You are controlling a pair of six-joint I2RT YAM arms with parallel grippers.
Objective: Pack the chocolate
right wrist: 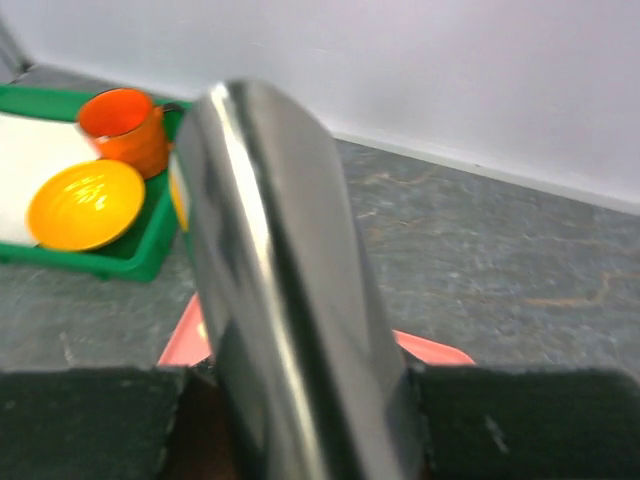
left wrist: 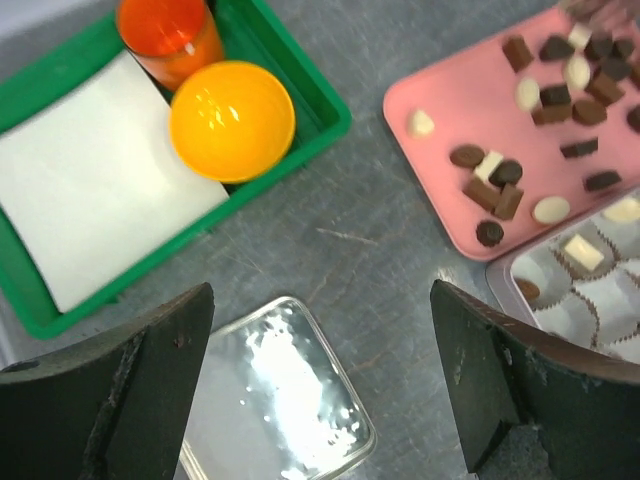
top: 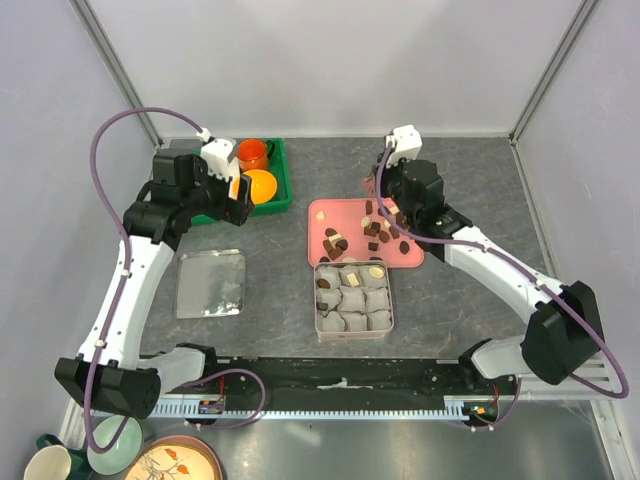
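Small dark-brown and cream chocolate pieces (left wrist: 495, 185) are strewn on a pink tray (left wrist: 440, 90). The left gripper (left wrist: 322, 330) is spread wide; the right gripper (right wrist: 290, 400) is clamped on a metal tool (right wrist: 270, 250).

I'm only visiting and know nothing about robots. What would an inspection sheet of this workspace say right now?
Surface: grey table, faintly scratched.
Job's things: chocolate mostly loose on the pink tray; a few pieces already in the square tin; silver lid lies apart, to the left.
Clutter: green tray holding an orange cup, yellow bowl and white sheet.
Hands: left hand open, holding nothing, near the green tray; right hand shut on a shiny metal tool, over the pink tray.
Cables: a purple cable loops off each arm; no snag seen.
Surroundings: pale walls; mugs and a patterned plate beyond the near edge.
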